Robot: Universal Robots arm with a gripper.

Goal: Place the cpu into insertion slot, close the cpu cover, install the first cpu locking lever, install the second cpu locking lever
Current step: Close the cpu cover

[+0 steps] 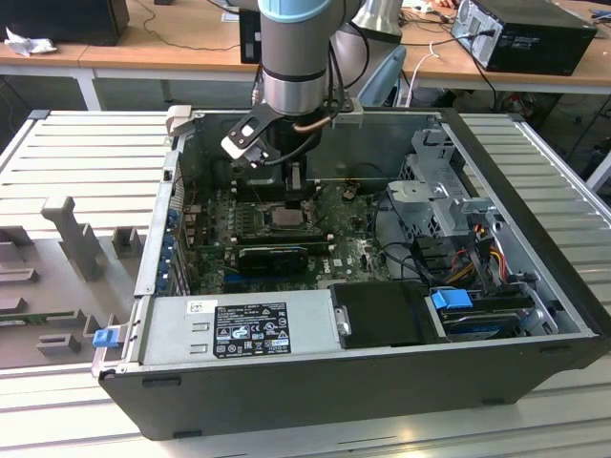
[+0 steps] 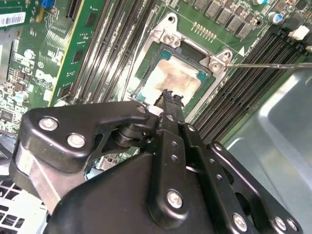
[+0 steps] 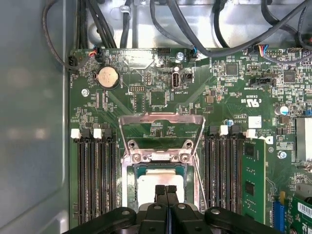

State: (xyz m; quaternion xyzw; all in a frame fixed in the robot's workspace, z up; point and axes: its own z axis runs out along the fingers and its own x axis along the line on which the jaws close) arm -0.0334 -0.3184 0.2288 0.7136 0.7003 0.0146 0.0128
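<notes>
Your arm [image 1: 296, 67], a smooth grey tube with a pale blue cap, reaches down into the open computer case [image 1: 382, 382], a black sheet-metal box lying on the ribbed grey tabletop [image 1: 544, 162].

In both wrist views your end effector [image 3: 165, 187] [image 2: 168, 95] has its two narrow black fingers pressed together with nothing between them. The tips hang right over the chip. You cannot tell from these views whether they touch it.

The cpu [image 3: 161, 176] [image 2: 175, 78] already lies flat in the insertion slot [image 2: 192, 50]. It is a small square with a dull silver top, smeared with a pale, patchy residue. The slot's dark rim frames it closely, with green circuit board all around.

The cpu cover [image 3: 162, 119] stands swung open on the far side of the slot from your fingers. It is a thin, bright metal frame, and through its large window you see green board.

A thin steel lever rod [image 2: 263, 64] runs beside the slot, not latched down.

Long black memory slots [image 3: 95, 180] with white end clips flank the slot on both sides, and a round silver coin battery [image 3: 107, 76] sits further up the board.
</notes>
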